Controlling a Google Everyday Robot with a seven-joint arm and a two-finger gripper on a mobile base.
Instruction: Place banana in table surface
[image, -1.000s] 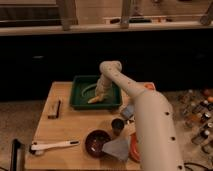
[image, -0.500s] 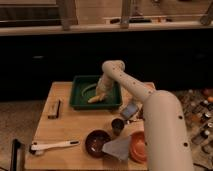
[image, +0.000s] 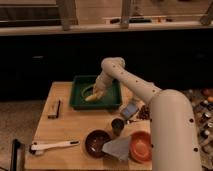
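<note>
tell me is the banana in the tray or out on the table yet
Neither yet. The banana is held over the green tray, in the claw, not on the table surface.

End effector (image: 96, 93) holding banana (image: 92, 97) (over tray (image: 80, 102))

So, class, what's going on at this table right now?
A white robot arm reaches over the light tan wooden tabletop to the dark green rectangular tray. Its gripper is above the tray, holding the small pale-yellow banana, which is still over the tray and not yet on the wood. A white-handled brush, a dark bowl and an orange bowl sit nearer the front edge.
</note>
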